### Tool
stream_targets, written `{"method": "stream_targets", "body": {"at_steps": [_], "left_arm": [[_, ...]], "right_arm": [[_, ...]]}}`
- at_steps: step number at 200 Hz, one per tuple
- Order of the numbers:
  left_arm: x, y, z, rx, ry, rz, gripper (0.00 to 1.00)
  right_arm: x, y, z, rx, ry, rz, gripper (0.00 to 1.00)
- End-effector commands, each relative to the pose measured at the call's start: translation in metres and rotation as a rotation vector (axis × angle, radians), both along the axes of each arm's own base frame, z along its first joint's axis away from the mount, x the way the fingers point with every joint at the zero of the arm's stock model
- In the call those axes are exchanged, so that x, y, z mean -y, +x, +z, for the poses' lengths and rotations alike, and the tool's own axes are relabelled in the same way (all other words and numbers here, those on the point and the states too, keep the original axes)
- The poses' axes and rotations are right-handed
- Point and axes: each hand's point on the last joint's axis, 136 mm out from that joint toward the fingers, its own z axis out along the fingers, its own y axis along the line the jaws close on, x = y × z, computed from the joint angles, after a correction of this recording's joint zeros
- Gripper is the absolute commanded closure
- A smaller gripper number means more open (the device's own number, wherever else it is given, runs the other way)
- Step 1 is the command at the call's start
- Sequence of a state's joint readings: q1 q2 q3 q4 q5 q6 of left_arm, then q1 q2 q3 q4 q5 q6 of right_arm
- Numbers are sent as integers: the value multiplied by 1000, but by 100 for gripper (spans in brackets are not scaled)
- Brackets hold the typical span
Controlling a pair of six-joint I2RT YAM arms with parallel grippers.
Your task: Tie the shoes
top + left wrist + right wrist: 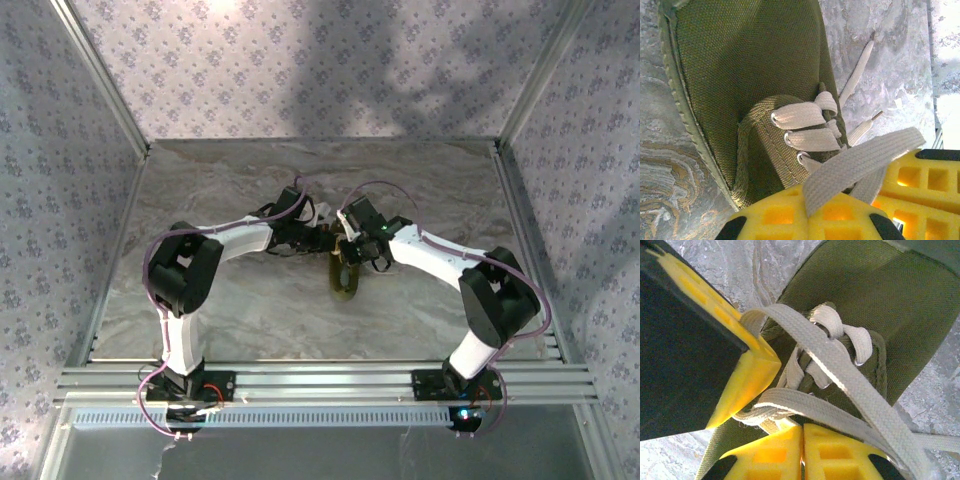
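Note:
The olive-green shoe (344, 280) lies mid-table between the two arms, toe toward the back edge. In the left wrist view the shoe (750, 60) is close up, and my left gripper (812, 205) is shut on a flat white lace (865, 160) that stretches up to the right. My right gripper (802, 432) is shut just above the shoe's (900, 305) eyelets. A short twisted piece of lace (771, 422) sits pinched at its tips. The taut lace (840, 360) crosses over its right finger. In the top view the left gripper (318, 238) and right gripper (352, 248) almost touch.
Two loose lace ends (857, 80) lie on the marbled table (250, 310) beside the shoe. An aluminium rail (320, 380) runs along the near edge, and patterned walls (60, 200) enclose the sides and back. The right gripper's yellow finger (920, 185) sits right beside the left one.

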State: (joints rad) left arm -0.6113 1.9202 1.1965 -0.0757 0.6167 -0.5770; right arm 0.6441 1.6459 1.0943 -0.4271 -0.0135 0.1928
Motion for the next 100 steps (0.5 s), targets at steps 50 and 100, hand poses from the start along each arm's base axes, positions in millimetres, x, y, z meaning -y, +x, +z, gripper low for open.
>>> {"method": "stream_targets", "body": {"at_steps": [50, 100], "left_arm": [[4, 2, 5, 13, -13, -18, 100], [4, 1, 4, 10, -15, -22, 100]], "right_arm": [[-2, 1, 27, 32, 19, 8, 97], [-7, -6, 37, 9, 58, 7, 97]]}}
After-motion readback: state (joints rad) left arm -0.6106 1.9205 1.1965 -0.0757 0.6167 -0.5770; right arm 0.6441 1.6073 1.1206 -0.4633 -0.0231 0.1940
